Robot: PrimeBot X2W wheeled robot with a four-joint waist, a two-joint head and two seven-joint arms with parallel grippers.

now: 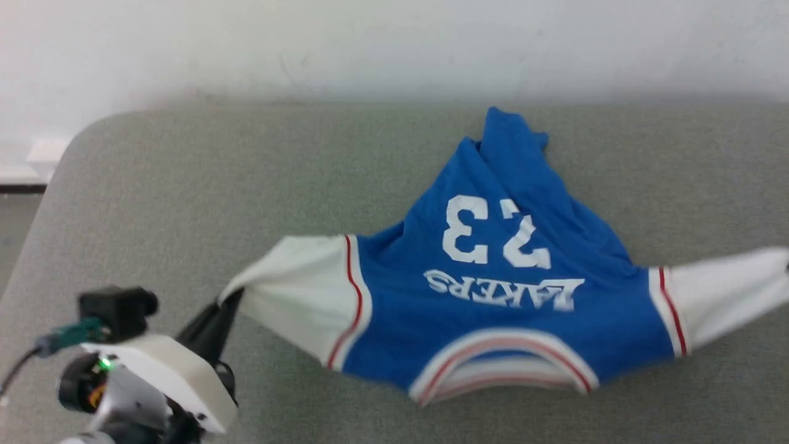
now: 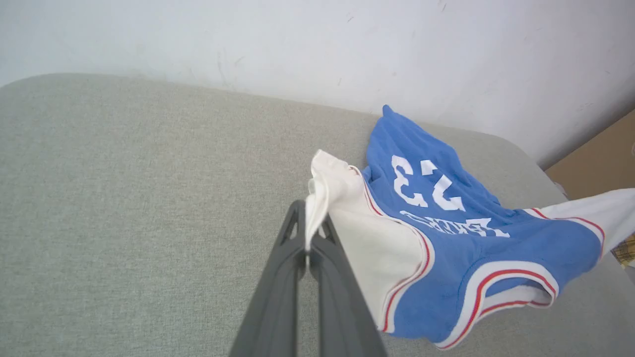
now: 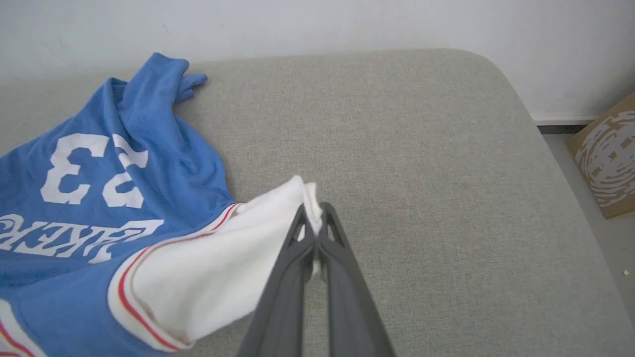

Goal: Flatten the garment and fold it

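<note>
The garment [image 1: 493,296], a royal-blue jersey shirt with white sleeves, "LAKERS" and 23, lies on the grey cushioned surface [image 1: 185,185], collar nearest me and lettering upside down. Its far hem is bunched up into a peak. My left gripper [image 1: 229,300] is shut on the cuff of the left white sleeve [image 2: 347,198], which is pulled out taut; in the left wrist view the left gripper [image 2: 310,223] pinches that cuff. My right gripper [image 3: 313,218] is shut on the cuff of the right white sleeve [image 3: 238,267], stretched toward the head view's right edge [image 1: 739,283].
A pale wall [image 1: 394,43] runs behind the cushioned surface. A cardboard box [image 3: 605,158] stands on the floor beyond the surface's rounded right corner. The surface's left rounded corner [image 1: 80,142] drops off to the floor.
</note>
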